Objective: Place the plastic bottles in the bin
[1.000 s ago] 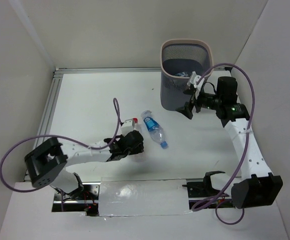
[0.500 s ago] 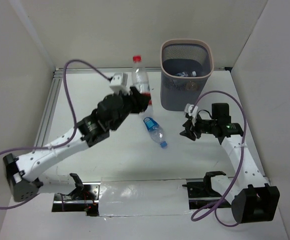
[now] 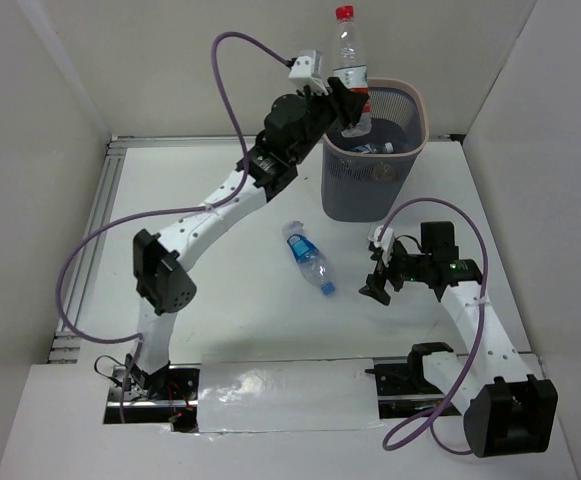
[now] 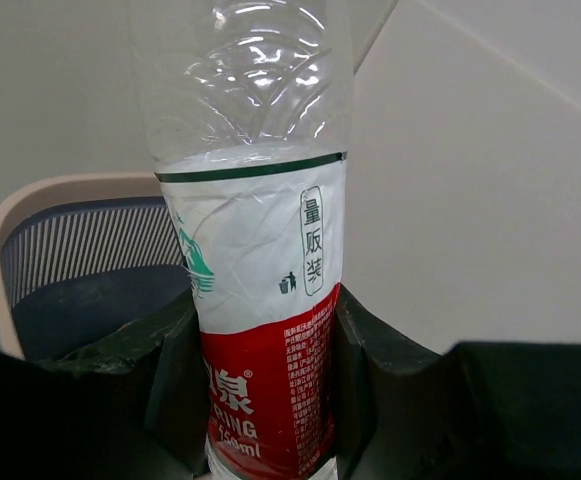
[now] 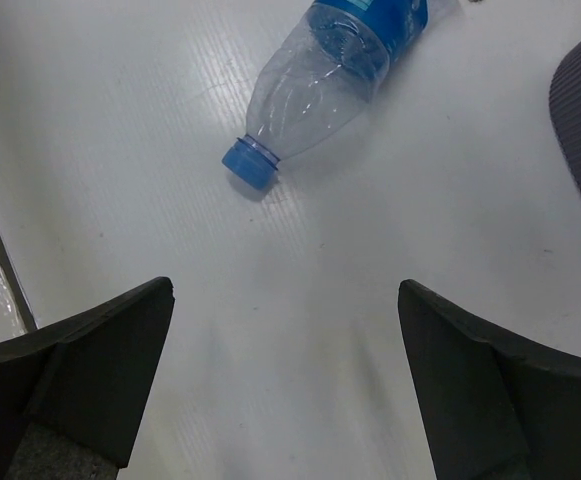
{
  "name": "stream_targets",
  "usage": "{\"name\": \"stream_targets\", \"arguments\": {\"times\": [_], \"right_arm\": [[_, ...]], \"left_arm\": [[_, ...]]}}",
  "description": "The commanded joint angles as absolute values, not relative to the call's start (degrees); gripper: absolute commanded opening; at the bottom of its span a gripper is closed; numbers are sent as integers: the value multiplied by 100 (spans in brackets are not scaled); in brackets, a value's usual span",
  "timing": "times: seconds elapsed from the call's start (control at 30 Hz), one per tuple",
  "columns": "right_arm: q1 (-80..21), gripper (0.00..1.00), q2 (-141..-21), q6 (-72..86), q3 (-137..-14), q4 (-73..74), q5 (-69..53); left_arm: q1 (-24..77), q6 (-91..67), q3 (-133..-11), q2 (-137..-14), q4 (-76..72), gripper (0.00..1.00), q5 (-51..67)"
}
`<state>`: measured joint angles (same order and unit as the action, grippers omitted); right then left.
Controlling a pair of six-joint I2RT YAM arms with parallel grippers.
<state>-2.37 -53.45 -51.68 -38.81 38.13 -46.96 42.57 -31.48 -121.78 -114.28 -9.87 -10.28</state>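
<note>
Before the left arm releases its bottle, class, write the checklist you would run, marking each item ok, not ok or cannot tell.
1. Left gripper shut on the red-label bottle: ok.
2. That bottle upright, cap up: ok.
3. Its base fully inside the rim of the bin: cannot tell; from above it is clear of the rim's left edge, but that does not settle its depth or height against the rim.
4. Room left in the bin: ok.
5. Right gripper open and apart from the bin: ok.
6. Blue-label bottle lying on the table, touched by neither gripper: ok.
</note>
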Motion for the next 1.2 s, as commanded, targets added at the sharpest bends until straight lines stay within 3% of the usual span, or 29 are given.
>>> {"name": "stream_targets", "arguments": {"times": [0.0, 0.07, 0.13, 0.23, 0.33, 0.57, 0.9, 0.93, 1.0, 1.17], "right_arm": [[-264, 100, -5133, -4870, -3779, 3280, -4501], [-264, 100, -5071, -4616, -3779, 3209, -4500], [-185, 100, -5071, -4150, -3779, 3041, -4692], [-185, 99, -5343, -4105, -3884, 3226, -5308], [-185, 88, -5484, -4166, -3885, 3086, -5335], [-684, 83, -6011, -3781, -3779, 2164, -4782], [-2310, 88, -7522, -1795, -4254, 396, -2823], [-2468, 94, -7610, -1549, -4341, 317, -2717], [-2680, 100, -7892, -1285, -4499, 150, -2242], [-3234, 100, -8567, -739, -4894, -202, -1182]], "left_arm": [[4289, -2883, -12734, -12073, -1564, 43, -1247], [4341, -2777, -13217, -12391, -1564, 56, -1546], [4342, -2629, -13586, -12777, -1345, 78, -1896], [4412, -2567, -13728, -12981, -1345, 84, -1969], [4412, -2496, -14105, -13140, -1171, 99, -1969], [4359, -2163, -13089, -11938, -1274, 99, -1617], [4904, -1475, -7009, -7009, -1039, 99, -2820], [4956, -1772, -6178, -6187, -837, 99, -3074], [5150, -2177, -5470, -5418, -111, 99, -3365], [6035, -4011, -4046, -3528, 1693, 99, -4454]]}}
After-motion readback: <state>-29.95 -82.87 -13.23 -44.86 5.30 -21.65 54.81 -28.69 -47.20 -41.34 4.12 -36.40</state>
